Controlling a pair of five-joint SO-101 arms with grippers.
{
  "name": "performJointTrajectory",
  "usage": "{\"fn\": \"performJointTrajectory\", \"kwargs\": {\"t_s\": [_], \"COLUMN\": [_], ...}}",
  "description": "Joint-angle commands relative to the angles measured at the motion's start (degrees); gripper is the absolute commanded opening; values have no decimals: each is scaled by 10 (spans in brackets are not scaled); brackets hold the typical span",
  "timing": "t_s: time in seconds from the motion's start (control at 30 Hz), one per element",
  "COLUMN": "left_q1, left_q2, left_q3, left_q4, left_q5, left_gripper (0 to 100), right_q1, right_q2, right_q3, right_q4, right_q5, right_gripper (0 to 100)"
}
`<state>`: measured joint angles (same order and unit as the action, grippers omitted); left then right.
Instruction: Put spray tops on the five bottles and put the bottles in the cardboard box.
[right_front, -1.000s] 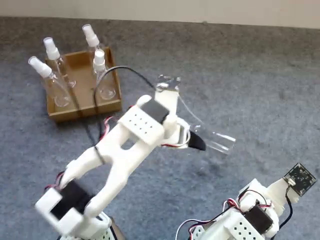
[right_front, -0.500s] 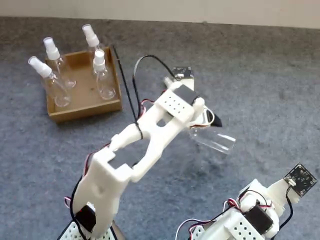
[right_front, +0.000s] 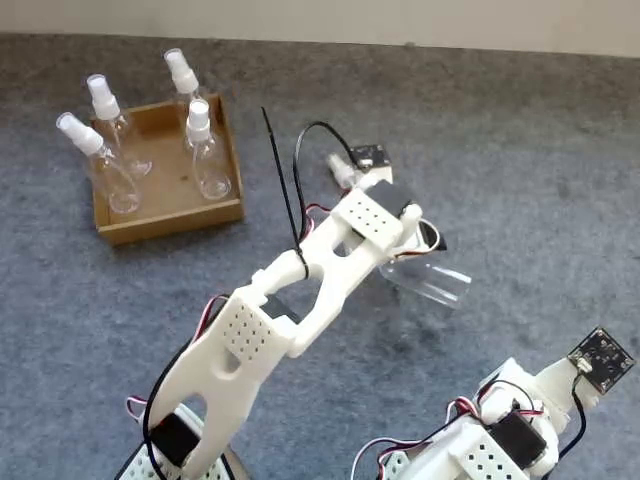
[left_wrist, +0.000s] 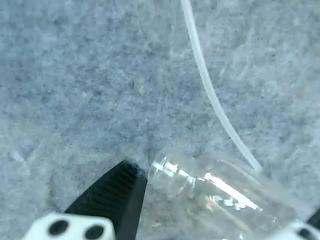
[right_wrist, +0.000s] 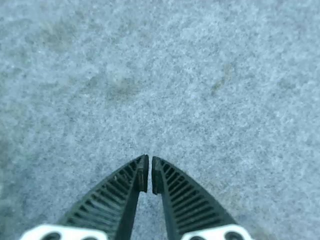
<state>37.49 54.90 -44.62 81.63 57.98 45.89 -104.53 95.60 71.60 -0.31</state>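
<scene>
Right hand (right_wrist: 150, 174): fingers pressed together, empty, hung over grey tabletop (right_wrist: 150, 75). Left hand (left_wrist: 225, 195): jaws spread wide, straddled uncapped bottle (left_wrist: 210, 185), which lay on its side mid-tabletop. Cardboard box (right_front: 170, 222), far corner, held four capped bottles (right_front: 205, 150) upright.

- High view, centre: the left arm (right_front: 340, 265) lies across the lying bottle (right_front: 432, 282), so the neck end is covered.
- Left wrist view: the bottle's body runs off the lower right edge.
- One of the fingers (left_wrist: 117, 195) is cut by the bottom edge, and the other is a dark sliver at the right edge.
- The thin tube (left_wrist: 210, 90) leaves through the top edge.
- High view, lower right: the right arm (right_front: 500, 430) is chopped by the bottom edge.
</scene>
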Motion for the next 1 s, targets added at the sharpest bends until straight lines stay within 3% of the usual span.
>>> {"fn": "performJointTrajectory", "kwargs": {"t_s": [0.0, 0.3, 0.47, 0.97], "left_q1": [15, 15, 10, 12], "left_q2": [4, 4, 4, 7], "left_q3": [-24, -24, -24, -24], "left_q4": [7, 9, 19, 21], "left_q5": [4, 6, 68, 69], "left_gripper": [460, 460, 460, 458], "right_q1": [7, 6, 6, 7], "right_q2": [-8, -8, -8, -8], "right_q3": [66, 66, 66, 67], "right_q4": [2, 2, 2, 2], "right_q5": [-1, -1, -1, -3], "right_gripper": [12, 12, 12, 12]}}
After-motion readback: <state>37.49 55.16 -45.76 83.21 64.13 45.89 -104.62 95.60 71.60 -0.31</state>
